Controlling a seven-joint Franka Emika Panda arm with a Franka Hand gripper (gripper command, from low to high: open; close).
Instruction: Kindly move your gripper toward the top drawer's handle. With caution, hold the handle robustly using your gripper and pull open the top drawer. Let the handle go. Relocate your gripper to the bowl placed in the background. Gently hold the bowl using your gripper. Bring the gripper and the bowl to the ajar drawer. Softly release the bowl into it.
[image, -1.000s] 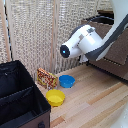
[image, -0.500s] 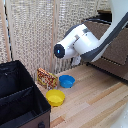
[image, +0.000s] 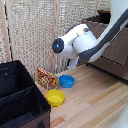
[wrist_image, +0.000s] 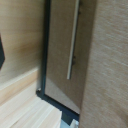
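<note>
The blue bowl (image: 67, 81) sits on the wooden floor by the wicker screen, with the yellow bowl (image: 55, 97) in front of it. My white arm reaches in from the exterior view's upper right, above the bowls. The gripper (image: 73, 63) is mostly hidden under the arm, and I cannot see how its jaws stand. The dark brown dresser (image: 116, 59) stands at the exterior view's right, partly behind the arm. The wrist view shows a grey-brown drawer front (wrist_image: 60, 55) with a slim silver bar handle (wrist_image: 74, 40). I cannot tell which drawer it is.
A snack box (image: 46, 77) leans by the screen next to the blue bowl. A big black case (image: 20, 100) fills the exterior view's lower left. The wicker screen (image: 35, 30) closes the back. A lighter panel (wrist_image: 110, 60) fills one side of the wrist view.
The arm has swung a little toward the exterior view's left and the gripper has moved slightly down. The bowls and the box have not moved.
</note>
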